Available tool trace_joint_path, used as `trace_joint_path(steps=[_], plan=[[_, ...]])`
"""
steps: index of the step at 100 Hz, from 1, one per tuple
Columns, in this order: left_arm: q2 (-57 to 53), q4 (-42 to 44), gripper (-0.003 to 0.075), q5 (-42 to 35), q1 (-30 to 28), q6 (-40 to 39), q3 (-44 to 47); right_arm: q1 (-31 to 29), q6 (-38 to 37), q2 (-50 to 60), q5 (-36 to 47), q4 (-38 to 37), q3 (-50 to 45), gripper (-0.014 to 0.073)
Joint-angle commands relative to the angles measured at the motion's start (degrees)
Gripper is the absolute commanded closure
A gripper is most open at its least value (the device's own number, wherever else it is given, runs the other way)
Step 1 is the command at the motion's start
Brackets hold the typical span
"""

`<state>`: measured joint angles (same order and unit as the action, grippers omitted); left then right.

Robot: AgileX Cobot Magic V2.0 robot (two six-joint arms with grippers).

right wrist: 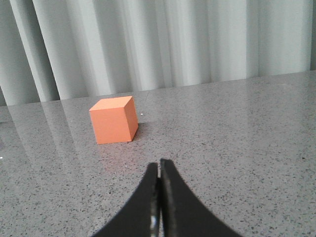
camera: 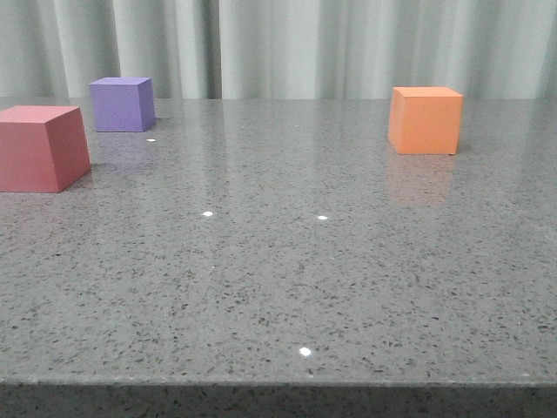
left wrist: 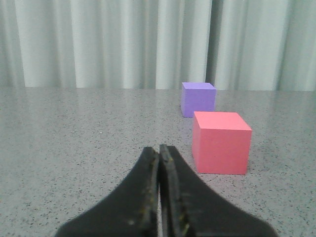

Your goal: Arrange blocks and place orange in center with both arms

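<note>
Both grippers, left [left wrist: 159,153] and right [right wrist: 159,168], are pressed closed and empty, so the right should spread wide and square up to the orange cube [right wrist: 114,119], matte and sharp-edged, ahead of its tips, while red [left wrist: 220,142] and purple [left wrist: 198,98] sit ahead of the left.

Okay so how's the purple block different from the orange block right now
The purple block sits on the left side of the table, near the red block; the orange block stands alone on the right. In the wrist views, the purple one lies ahead of the left gripper, the orange one ahead of the right gripper. Both are plain cubes, resting flat, untouched.
</note>
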<state>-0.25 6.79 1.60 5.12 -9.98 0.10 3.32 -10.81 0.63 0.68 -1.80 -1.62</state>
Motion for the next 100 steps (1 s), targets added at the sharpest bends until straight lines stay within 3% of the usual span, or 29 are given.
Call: trace_joint_path(steps=[1, 39, 63, 100], plan=[[-1.8, -0.1, 0.0739, -4.9, -0.2, -0.5, 2.5, -0.2, 0.5, 1.2, 4.9, -0.1, 1.0, 0.066], [-1.8, -0.1, 0.0739, -4.9, -0.2, -0.5, 2.5, -0.2, 0.5, 1.2, 2.6, -0.1, 3.9, 0.066], [-1.8, -0.1, 0.0739, -4.9, -0.2, -0.5, 2.5, -0.2, 0.5, -3.1, -11.2, -0.1, 15.0, 0.066], [-1.8, -0.1, 0.0739, -4.9, -0.2, -0.5, 2.5, -0.2, 0.5, -24.7, -33.7, 0.0, 37.3, 0.066]])
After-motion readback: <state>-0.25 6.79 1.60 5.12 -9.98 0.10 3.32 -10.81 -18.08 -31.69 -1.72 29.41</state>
